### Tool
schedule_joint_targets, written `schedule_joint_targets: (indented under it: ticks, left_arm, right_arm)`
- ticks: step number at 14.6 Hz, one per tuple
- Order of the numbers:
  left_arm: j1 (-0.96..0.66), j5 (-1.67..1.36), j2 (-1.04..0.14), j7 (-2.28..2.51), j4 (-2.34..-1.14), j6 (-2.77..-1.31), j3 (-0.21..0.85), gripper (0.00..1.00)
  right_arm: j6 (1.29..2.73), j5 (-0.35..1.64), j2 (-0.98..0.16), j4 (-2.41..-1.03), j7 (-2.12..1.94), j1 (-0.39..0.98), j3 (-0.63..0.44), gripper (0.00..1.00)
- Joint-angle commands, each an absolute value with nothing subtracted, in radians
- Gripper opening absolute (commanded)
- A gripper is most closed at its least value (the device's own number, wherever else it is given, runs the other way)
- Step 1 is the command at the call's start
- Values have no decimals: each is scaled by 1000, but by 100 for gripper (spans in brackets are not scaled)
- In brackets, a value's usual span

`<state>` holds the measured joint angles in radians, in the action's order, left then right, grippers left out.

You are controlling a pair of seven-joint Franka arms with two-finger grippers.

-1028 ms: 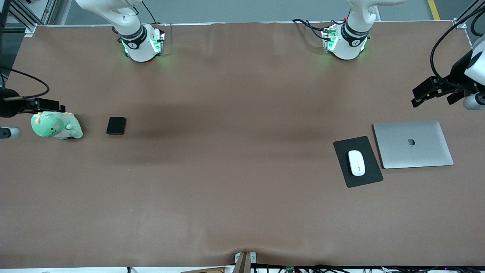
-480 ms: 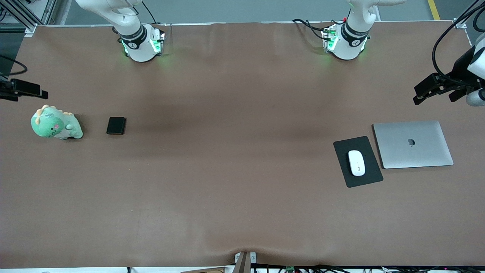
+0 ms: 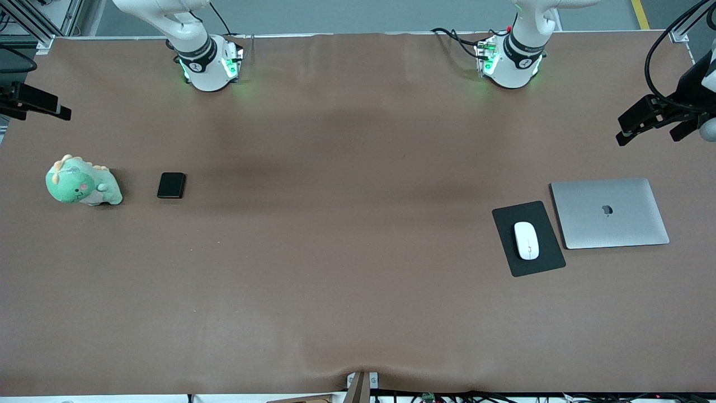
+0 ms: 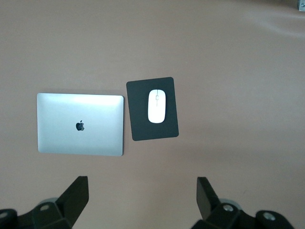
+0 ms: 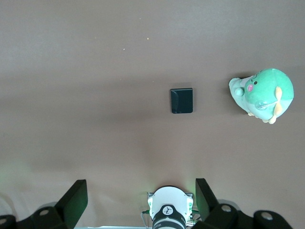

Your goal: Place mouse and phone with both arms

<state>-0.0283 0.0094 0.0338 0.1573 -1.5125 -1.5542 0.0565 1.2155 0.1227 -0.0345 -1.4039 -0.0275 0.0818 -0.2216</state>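
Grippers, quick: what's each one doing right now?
Left gripper: open, empty, up above the laptop.
Right gripper: open, empty, at the table's edge.

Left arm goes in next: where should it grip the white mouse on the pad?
Grip the mouse across its narrow middle, coming straight down with the open left gripper. It lies flat on the mouse pad, long sides exposed, with the laptop well clear.

Front camera high overhead — wrist cameras look down, sharing the table (image 3: pixel 358 252).
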Motion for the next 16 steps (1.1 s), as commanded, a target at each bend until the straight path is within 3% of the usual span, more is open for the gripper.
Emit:
schedule_joint_targets:
  ticks: [1, 16]
  left_arm:
    - [-21, 0, 58, 133, -1543, -1551, 58, 100]
    - [-20, 9, 20, 84, -1502, -1551, 52, 100]
  right_arm:
    - [1267, 106, 40, -1502, -14, 25, -164, 100]
    - [1270, 72, 49, -1511, -34, 5, -130, 100]
